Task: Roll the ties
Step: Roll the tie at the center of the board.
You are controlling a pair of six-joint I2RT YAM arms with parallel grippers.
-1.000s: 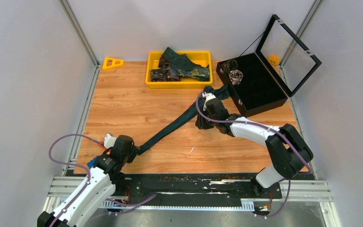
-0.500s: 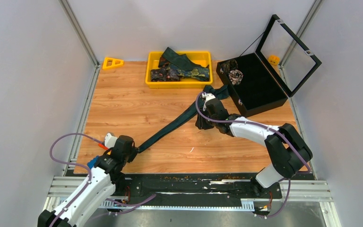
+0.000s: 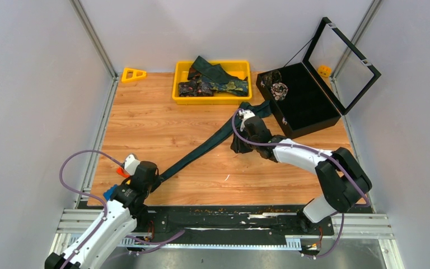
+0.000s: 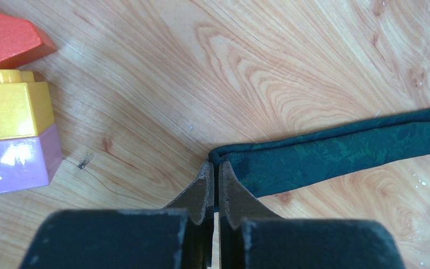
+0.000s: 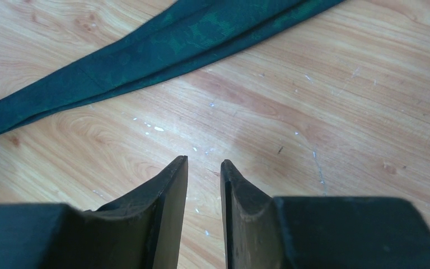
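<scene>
Tie in work: the teal tie (image 3: 201, 151) lies in a long diagonal on the table (image 3: 145, 123), narrow end at the near left, wider part running up toward the black case (image 3: 308, 112).
Narrow end: in the left wrist view it sits right at the fingertips of the left gripper (image 4: 214, 179).
Just changed: the left jaws, partly apart a second ago, have closed to a hairline; the tie's line across the table looks much the same.
Left jaws now: closed at the tie's tip; whether cloth is caught between them cannot be told.
Meaning for the task: probably the pinch that starts the roll from the narrow end, with the rolling itself not begun.
Right gripper (image 5: 204, 165): jaws a narrow gap apart, nothing between them, over bare wood just beside the tie's wider stretch.
Other ties: the patterned ties (image 3: 213, 84) lie heaped in the yellow tray (image 3: 182, 98); a rolled tie (image 3: 280, 89) sits in the case.
Nearby: toy bricks (image 4: 11, 112) stand left of the left gripper.
Brands, labels, writing: none can be read in any view.
</scene>
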